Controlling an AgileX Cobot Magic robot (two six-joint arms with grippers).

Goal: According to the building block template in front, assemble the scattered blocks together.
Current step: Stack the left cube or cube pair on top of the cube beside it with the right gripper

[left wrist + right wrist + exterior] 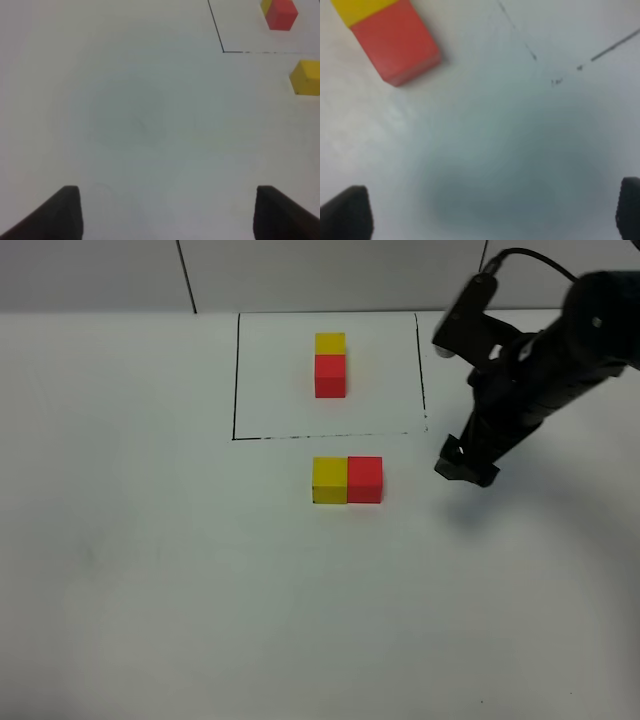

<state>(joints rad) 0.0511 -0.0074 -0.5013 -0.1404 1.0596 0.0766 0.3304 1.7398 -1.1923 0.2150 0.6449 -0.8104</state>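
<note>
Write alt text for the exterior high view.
A yellow cube and a red cube sit touching side by side on a white table, just outside a black outline framing the template, a joined yellow-red pair. The black right tool is off to their right, touching neither.

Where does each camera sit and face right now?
Exterior high: mounted high, looking down on table, building block template, loose yellow cube and red cube; right arm shows.
Left wrist: on left arm, facing the table; open left end effector shows.
Right wrist: low, facing the red cube; open right end effector shows.
Shared: all see the loose yellow cube.
</note>
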